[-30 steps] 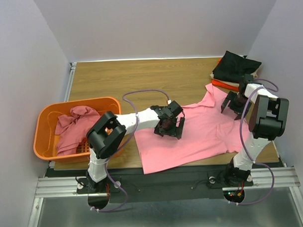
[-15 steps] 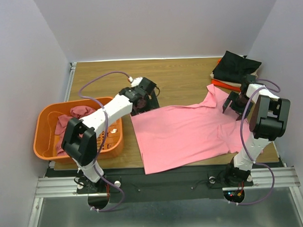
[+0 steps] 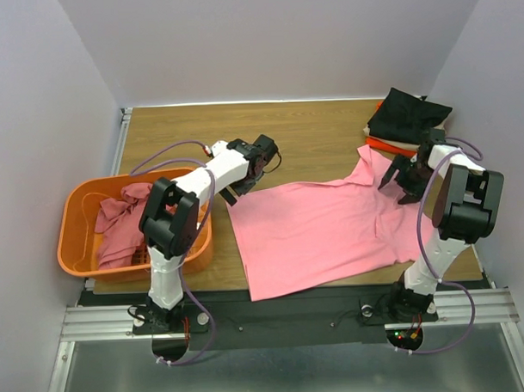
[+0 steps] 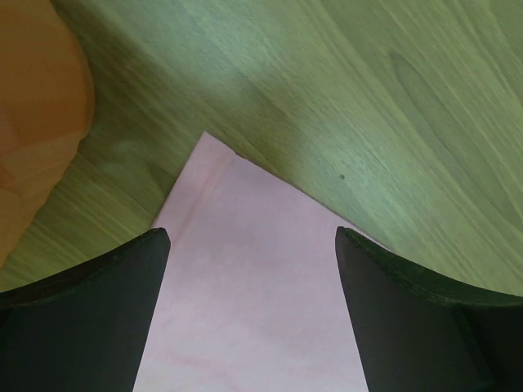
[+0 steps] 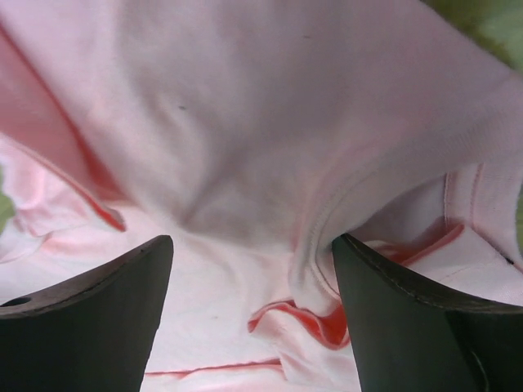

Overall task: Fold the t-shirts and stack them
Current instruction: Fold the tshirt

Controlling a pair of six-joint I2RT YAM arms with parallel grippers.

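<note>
Top external view: light pink shirt (image 3: 323,232) is lying spread flat on the counter (image 3: 182,134).
Left gripper (image 3: 232,194) is hanging wide open over the shirt's far-left corner, holding nothing; right gripper (image 3: 397,176) is standing wide open over the collar, nothing gripped. Darker rose shirt (image 3: 116,220) is sitting in the orange basket (image 3: 74,233); black shirt (image 3: 407,113) is resting folded at the far-right corner.

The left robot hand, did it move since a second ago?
Yes. The left gripper went from over the pink shirt's middle leftward to its far corner, nearer the orange basket.
</note>
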